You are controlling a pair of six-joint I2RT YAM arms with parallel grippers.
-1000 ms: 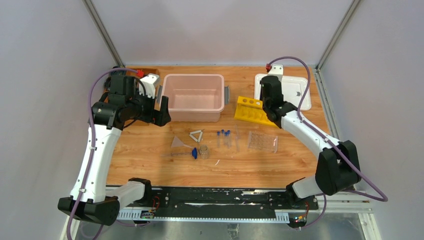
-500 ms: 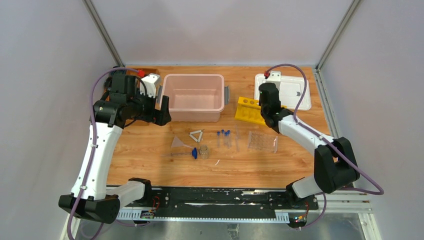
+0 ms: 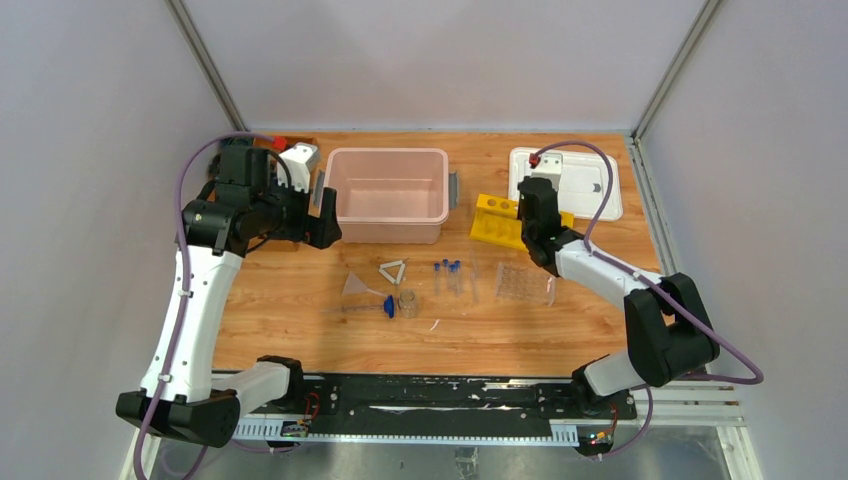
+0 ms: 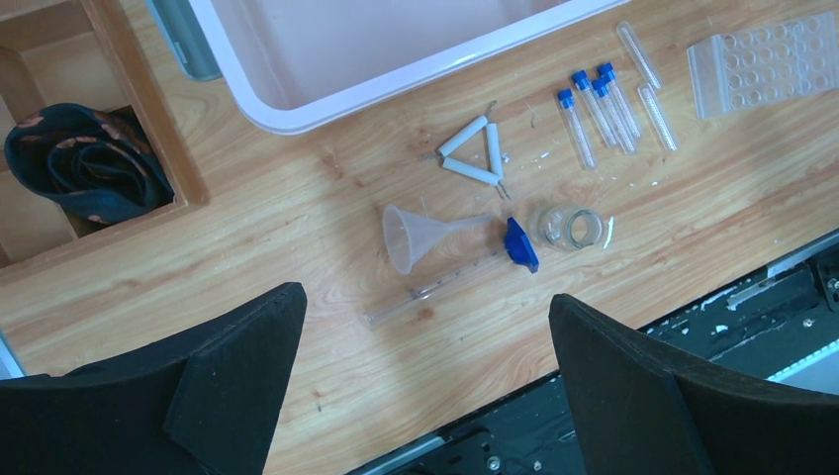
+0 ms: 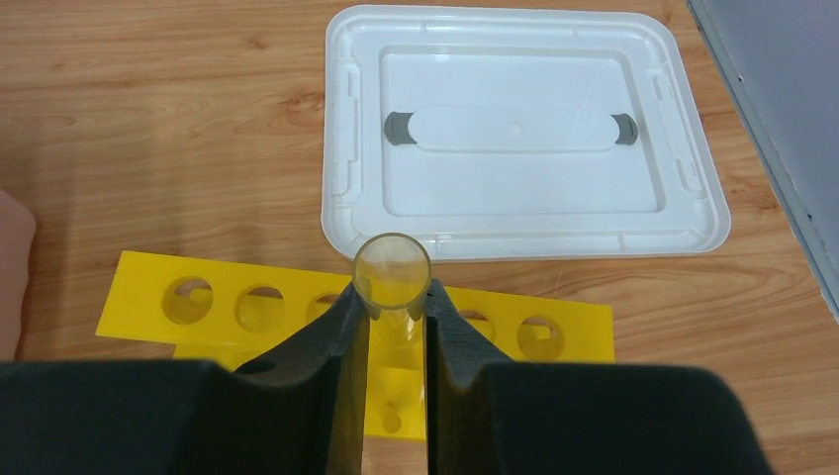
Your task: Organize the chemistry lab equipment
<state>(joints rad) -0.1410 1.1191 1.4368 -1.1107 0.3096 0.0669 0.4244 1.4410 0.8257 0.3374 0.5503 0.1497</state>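
Note: your right gripper (image 5: 393,299) grasps the glass tube (image 5: 393,267) over the yellow rack (image 5: 139,297), far right; your left gripper (image 4: 425,303) hangs released beside the pink bin (image 3: 388,152), far left.

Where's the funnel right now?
Top view, left of centre: the funnel lies on its side, near the white triangle and the small beaker.

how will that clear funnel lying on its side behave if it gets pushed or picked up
The funnel lies on its round cone, so a push would probably roll it in an arc. It looks thin and clear, likely light and slippery. Its narrow stem seems the easier place to grip.
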